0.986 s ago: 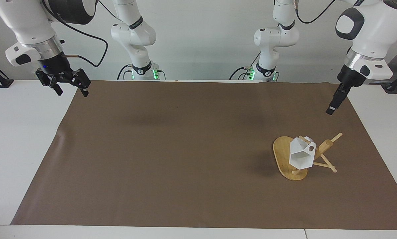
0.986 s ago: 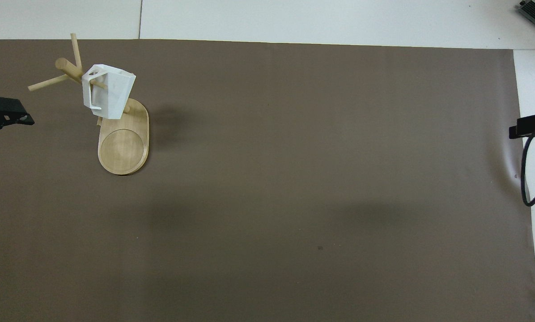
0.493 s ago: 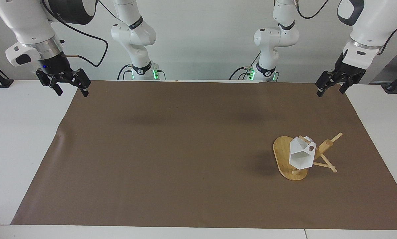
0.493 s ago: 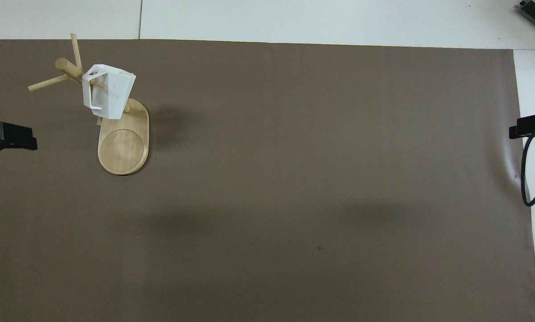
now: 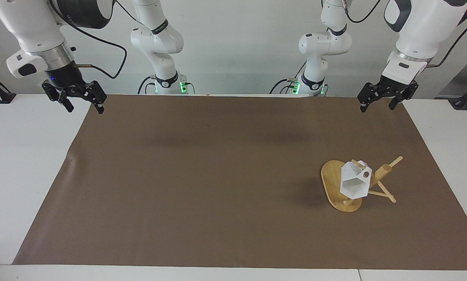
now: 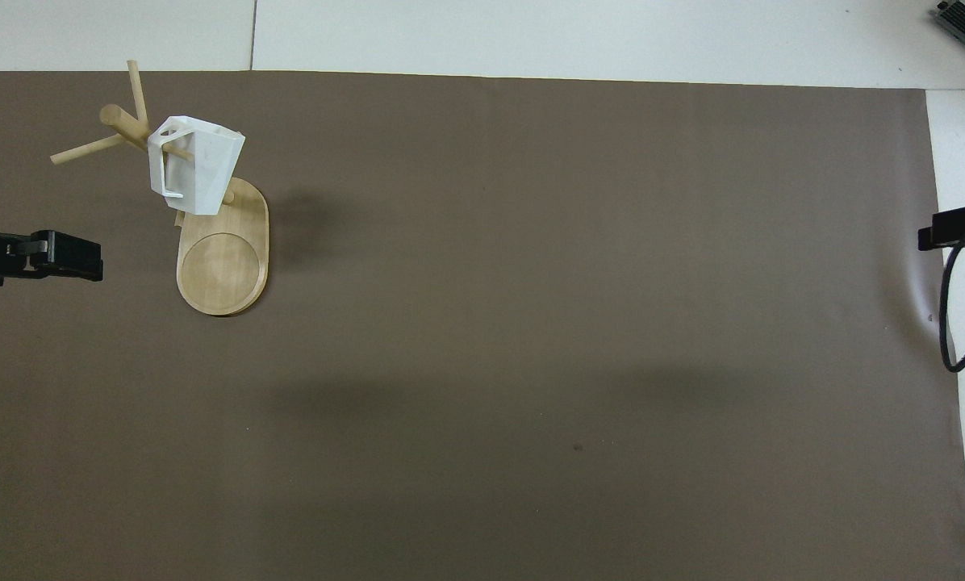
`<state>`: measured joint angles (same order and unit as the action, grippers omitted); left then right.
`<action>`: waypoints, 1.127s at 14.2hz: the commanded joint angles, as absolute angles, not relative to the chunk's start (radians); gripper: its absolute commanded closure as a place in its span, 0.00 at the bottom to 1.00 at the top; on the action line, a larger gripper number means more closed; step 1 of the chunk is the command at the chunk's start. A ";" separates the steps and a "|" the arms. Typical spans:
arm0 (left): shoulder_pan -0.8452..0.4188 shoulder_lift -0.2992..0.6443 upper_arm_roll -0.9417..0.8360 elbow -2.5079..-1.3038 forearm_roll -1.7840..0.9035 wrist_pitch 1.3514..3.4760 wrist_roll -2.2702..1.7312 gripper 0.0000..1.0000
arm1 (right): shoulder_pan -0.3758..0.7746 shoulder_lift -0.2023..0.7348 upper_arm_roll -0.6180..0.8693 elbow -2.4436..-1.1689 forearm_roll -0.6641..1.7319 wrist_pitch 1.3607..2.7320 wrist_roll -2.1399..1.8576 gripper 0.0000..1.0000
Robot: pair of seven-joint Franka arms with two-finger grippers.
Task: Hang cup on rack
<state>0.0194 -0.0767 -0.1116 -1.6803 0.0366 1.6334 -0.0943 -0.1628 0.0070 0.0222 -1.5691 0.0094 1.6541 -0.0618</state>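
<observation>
With the faceted white mug hanging on the bamboo mug tree, we park both spread, empty hands, left hand and right hand, well apart from it.

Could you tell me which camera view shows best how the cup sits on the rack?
The overhead view: the cup hangs with a peg of the rack through its handle. The facing view shows mostly the cup's open mouth and the handle's hole.

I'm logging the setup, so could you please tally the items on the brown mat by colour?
White: 1, the cup, hanging by its handle on a peg.
Light wood: 1, the rack that carries it, toward the left arm's end of the table.
Total: 2.
</observation>
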 commanded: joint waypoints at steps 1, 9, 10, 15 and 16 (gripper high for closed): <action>0.026 -0.081 -0.121 -1.675 0.005 1.652 -0.083 0.00 | -0.166 -0.017 0.029 -1.591 -0.008 1.643 -0.041 0.00; 0.026 -0.049 -0.117 -1.594 -0.012 1.534 -0.045 0.00 | -0.166 -0.017 0.029 -1.591 -0.008 1.643 -0.043 0.00; 0.026 -0.052 -0.118 -1.597 -0.008 1.536 -0.035 0.00 | -0.166 -0.017 0.029 -1.591 -0.008 1.643 -0.043 0.00; 0.026 -0.061 -0.121 -1.614 -0.015 1.552 -0.034 0.00 | -0.166 -0.017 0.029 -1.591 -0.008 1.643 -0.041 0.00; 0.026 -0.061 -0.123 -1.614 -0.021 1.554 -0.034 0.00 | -0.166 -0.017 0.029 -1.591 -0.008 1.643 -0.043 0.00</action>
